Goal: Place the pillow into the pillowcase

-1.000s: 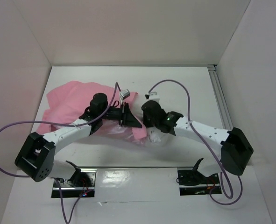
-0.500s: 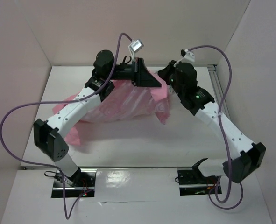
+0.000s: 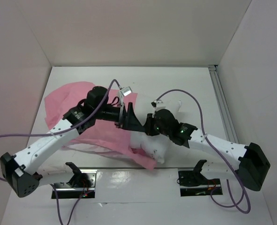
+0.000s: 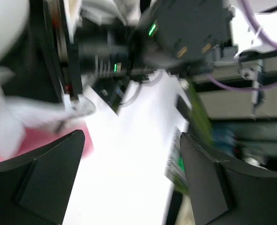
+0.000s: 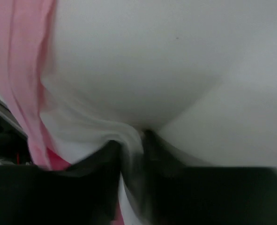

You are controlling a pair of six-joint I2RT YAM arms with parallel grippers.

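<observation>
— How is my left tool [image 4: 132,137]?
— Your left tool is spread wide with nothing between its fingers.
— And my right tool [image 5: 133,146]?
— Nearly closed, pinching a fold of the white pillow [image 3: 172,108]. Your pillow lies mid-bench [image 3: 129,77], toward the near edge. The pink pillowcase [image 3: 65,101] is draped over its left part.

white table [image 3: 175,79], white walls [image 3: 129,33], aluminium rail [image 3: 221,103]
</observation>
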